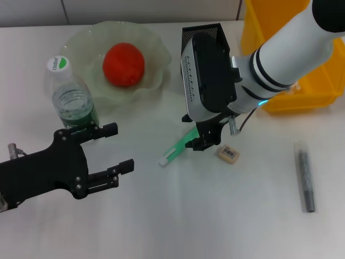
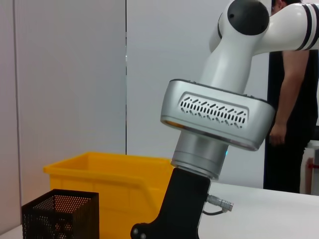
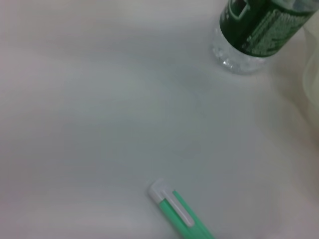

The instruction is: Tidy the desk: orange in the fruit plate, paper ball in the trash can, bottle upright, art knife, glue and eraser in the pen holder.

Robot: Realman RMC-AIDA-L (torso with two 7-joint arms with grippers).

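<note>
On the left of the desk (image 1: pixel 161 216), the left gripper (image 1: pixel 117 155) is seen with its fingers spread apart and nothing between them, just below the upright bottle (image 1: pixel 73 102). Behind it, the orange (image 1: pixel 123 64) lies in the fruit plate (image 1: pixel 156 48). Toward the middle, the right gripper (image 1: pixel 204 141) is set down over the art knife (image 1: pixel 175 150) — whether its fingers clasp it cannot be told. Beside it lies the eraser (image 1: pixel 228 153), the pen holder (image 1: pixel 204 31) behind, then the trash can (image 1: pixel 302 97) and the glue (image 1: pixel 305 178).
</note>
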